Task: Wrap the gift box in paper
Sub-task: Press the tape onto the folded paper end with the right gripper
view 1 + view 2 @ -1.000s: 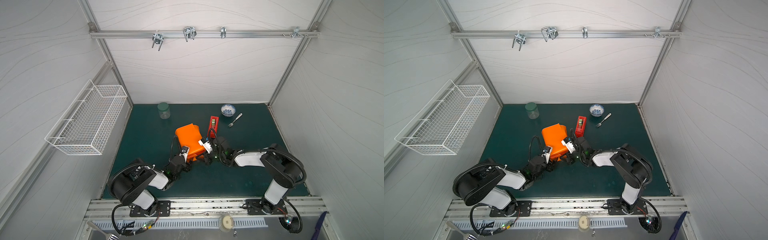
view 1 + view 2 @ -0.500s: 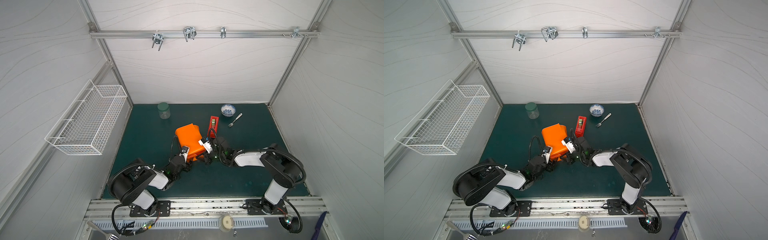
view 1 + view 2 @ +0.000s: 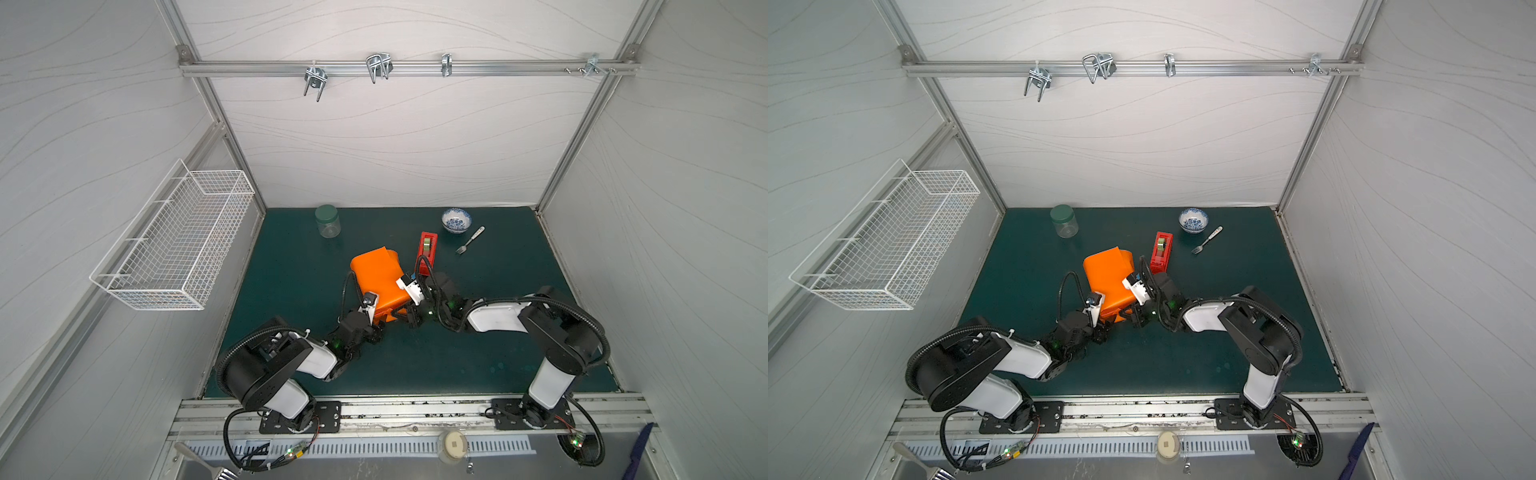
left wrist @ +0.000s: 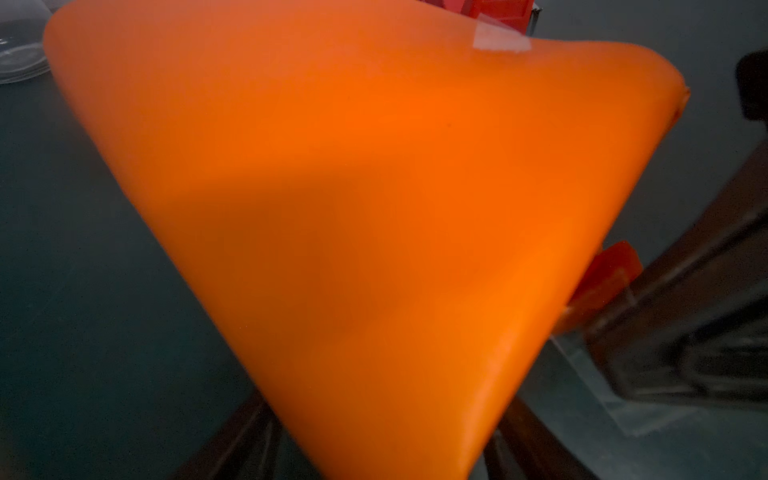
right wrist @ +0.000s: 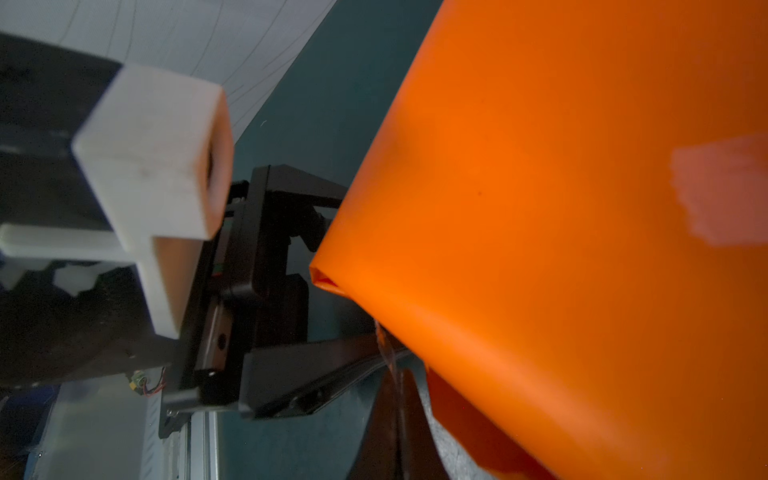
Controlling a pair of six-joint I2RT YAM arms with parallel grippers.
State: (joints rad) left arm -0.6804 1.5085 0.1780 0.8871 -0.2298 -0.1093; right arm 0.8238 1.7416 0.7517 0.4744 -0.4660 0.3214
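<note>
Though tilted, paper [image 3: 376,276] (corner nearward)

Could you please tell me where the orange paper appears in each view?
Both top views: paper mid-scene, just left of the red tape dispenser.
Left wrist: fills the middle.
Right wrist: fills the right side.
Shared landmark: the dark green mat.

White-panelled cell under even, soft light.
Wavy-grained walls [image 3: 395,145], an aluminium rail [image 3: 519,66] carrying metal hooks [image 3: 378,68], a wire basket [image 3: 174,245] wall-mounted, dark green surface [image 3: 478,365].
</note>
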